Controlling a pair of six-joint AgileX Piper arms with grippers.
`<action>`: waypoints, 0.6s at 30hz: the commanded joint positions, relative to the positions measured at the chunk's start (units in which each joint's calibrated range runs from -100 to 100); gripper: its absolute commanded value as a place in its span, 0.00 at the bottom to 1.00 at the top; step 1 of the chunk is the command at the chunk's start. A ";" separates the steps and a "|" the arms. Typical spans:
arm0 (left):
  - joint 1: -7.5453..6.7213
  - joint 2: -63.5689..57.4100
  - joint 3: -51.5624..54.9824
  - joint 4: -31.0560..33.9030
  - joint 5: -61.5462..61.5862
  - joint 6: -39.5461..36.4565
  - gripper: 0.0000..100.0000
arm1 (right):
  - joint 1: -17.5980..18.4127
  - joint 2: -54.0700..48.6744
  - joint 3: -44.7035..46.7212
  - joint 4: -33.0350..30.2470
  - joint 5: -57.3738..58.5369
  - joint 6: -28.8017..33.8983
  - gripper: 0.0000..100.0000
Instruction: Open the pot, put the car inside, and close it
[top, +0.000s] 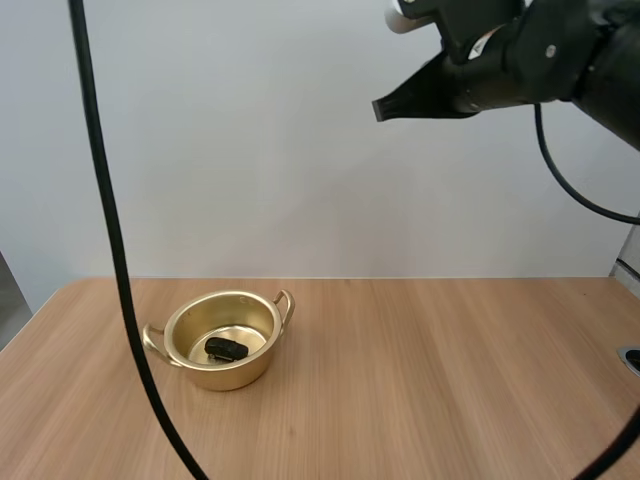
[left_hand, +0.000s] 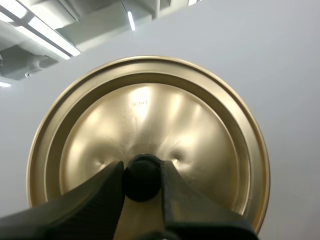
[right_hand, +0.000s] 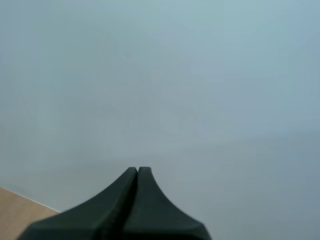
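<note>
From high up, a gold pot (top: 240, 375) sits on the wooden surface (top: 450, 380), over on the left side. The pot is open, with no top on it. A small black car (top: 228, 349) lies inside, on the bottom of the pot. The right claw (top: 379, 108) hangs high in the air, far above the surface and well away from the pot. Its two black fingers are pressed together into one point, and nothing is between them.

From the left wrist, the left claw (left_hand: 142, 176) is pinching the round black knob (left_hand: 142, 179) of the gold lid (left_hand: 150, 115). One finger is on each side of the knob. The lid is held up in the air, and its shiny round face is turned toward the camera.

From the right wrist, the right claw's fingers lie tight together like one dark wedge. A corner of the wooden surface shows beside them.
</note>
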 joint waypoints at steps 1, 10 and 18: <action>0.01 0.88 6.96 1.91 2.65 -0.04 0.00 | -1.54 -8.91 8.34 -0.03 0.06 0.44 0.00; 0.01 10.81 21.10 6.32 15.09 0.98 0.00 | -2.66 -17.96 13.53 -0.41 13.77 1.66 0.00; 0.01 22.58 29.55 6.73 16.66 0.48 0.00 | -3.67 -19.00 13.53 -3.01 15.56 1.66 0.00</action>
